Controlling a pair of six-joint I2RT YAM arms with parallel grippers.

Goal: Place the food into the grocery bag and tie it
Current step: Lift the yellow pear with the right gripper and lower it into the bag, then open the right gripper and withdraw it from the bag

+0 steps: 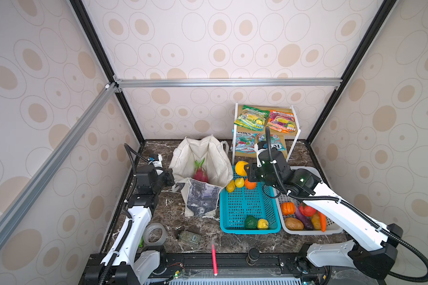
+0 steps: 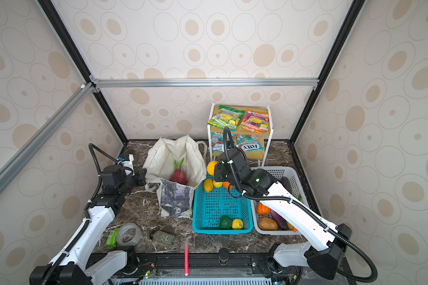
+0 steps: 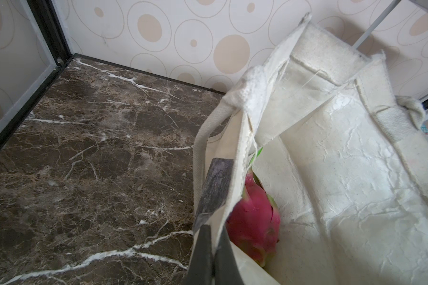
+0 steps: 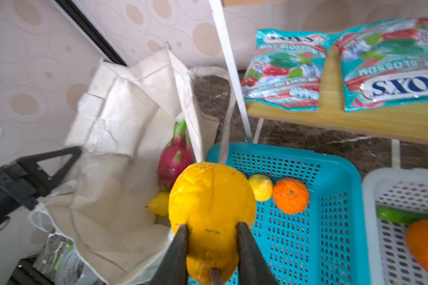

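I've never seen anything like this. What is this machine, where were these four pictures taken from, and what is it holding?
You see a robot: a white left arm and a white right arm, each ending in a two-fingered gripper. Two pictures look down from two overhead cameras; the other two come from a camera on each wrist. On the dark marble tabletop stand an off-white canvas grocery bag, a teal plastic basket and a white plastic basket, both with toy produce, and a shelf of snack packets. A pink dragon fruit lies in the bag. The left gripper is pinched shut on the bag's edge; the right gripper holds a large yellow fruit near the bag.
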